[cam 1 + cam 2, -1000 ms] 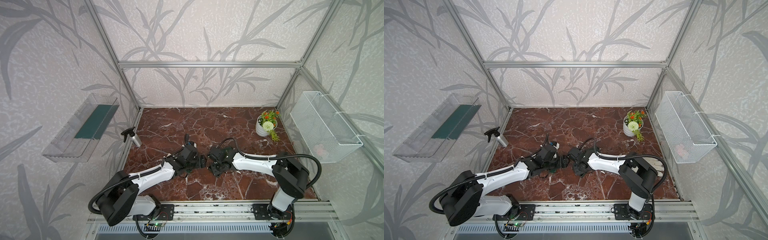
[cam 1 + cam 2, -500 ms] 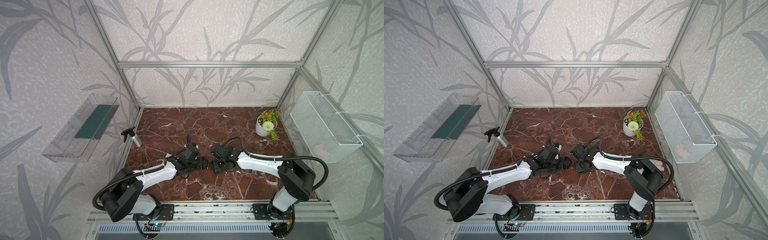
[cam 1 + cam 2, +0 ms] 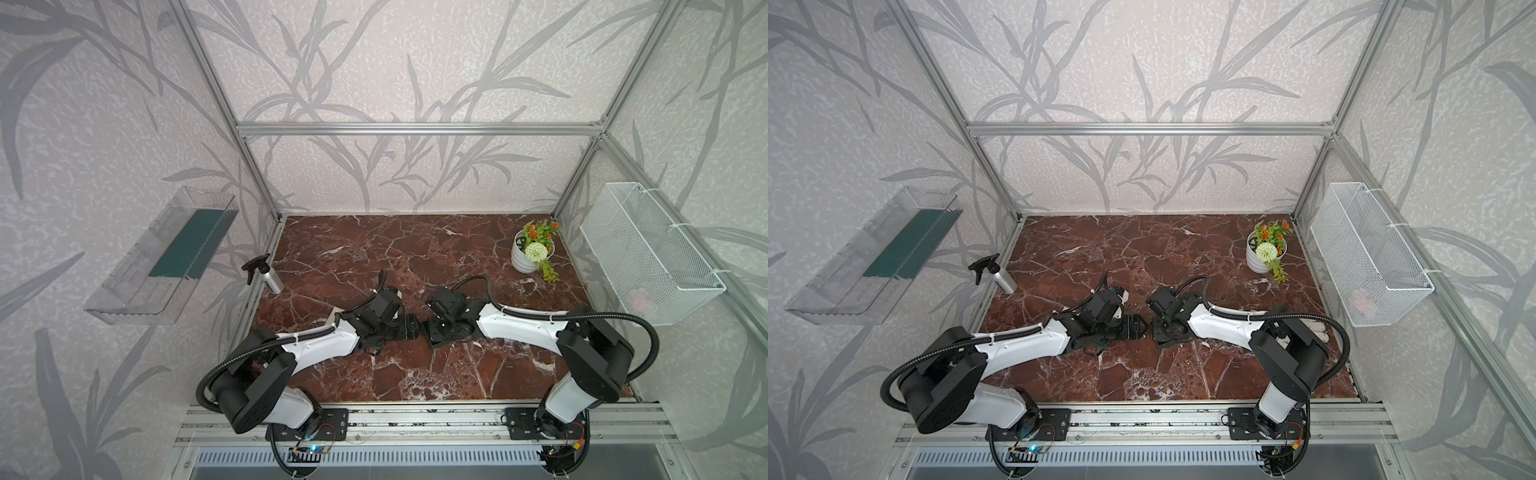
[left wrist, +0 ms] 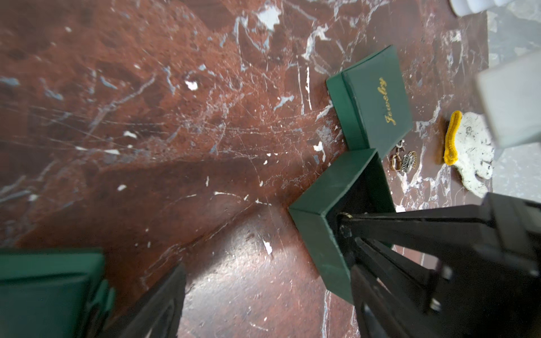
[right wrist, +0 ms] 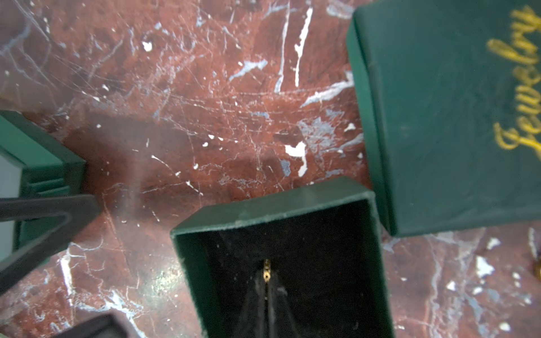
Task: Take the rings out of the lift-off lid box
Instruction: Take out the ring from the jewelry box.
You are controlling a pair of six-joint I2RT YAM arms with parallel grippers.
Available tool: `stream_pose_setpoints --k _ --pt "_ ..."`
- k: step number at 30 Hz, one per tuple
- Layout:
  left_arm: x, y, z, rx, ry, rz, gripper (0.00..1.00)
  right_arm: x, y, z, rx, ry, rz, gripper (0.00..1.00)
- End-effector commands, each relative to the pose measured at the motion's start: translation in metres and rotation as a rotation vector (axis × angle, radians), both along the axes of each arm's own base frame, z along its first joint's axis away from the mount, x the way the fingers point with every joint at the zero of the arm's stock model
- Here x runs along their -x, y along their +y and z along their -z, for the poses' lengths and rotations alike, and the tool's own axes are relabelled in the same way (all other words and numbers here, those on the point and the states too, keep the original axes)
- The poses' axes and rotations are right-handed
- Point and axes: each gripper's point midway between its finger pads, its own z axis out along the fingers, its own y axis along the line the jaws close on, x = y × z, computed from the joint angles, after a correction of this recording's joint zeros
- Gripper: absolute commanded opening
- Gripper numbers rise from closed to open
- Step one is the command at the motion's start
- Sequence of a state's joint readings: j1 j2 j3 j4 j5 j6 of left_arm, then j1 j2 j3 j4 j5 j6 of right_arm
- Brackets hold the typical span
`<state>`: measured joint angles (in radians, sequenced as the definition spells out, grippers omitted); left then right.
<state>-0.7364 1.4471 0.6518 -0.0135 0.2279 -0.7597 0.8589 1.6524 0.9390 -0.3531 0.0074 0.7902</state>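
The lift-off lid box (image 4: 328,204) is dark green and stands open on the marble; its black inside shows in the right wrist view (image 5: 307,263). Its lid (image 4: 377,99), lettered "Jewelry", lies right beside it (image 5: 450,117). My right gripper (image 5: 267,281) reaches down into the box, shut on a tiny gold ring (image 5: 267,270). The left wrist view shows that ring (image 4: 347,216) at the gripper's tip. More rings (image 4: 404,161) lie on the table next to the lid. My left gripper (image 4: 266,263) stands open over bare marble beside the box. In both top views the grippers (image 3: 411,328) (image 3: 1160,332) nearly meet.
A second green box (image 4: 49,289) sits just outside my left gripper's finger. A white and yellow glove (image 4: 468,149) lies past the rings. A spray bottle (image 3: 266,276) stands at the left edge and a flower pot (image 3: 530,253) at the back right. A wire basket (image 3: 648,253) hangs on the right wall.
The left arm has stretched a little further toward the middle. The right wrist has shifted slightly to the right. Both grippers keep their state.
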Motion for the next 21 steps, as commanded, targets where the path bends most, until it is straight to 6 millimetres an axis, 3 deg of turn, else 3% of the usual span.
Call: stream_pose_setpoints --k 1,21 --pt "-0.005 -0.013 -0.01 0.032 -0.012 0.023 0.85 -0.003 0.002 -0.011 -0.038 -0.022 0.018 0.0" --pt "-0.007 -0.016 0.014 -0.041 0.051 0.039 0.85 -0.011 0.007 -0.022 -0.061 -0.046 0.021 0.0"
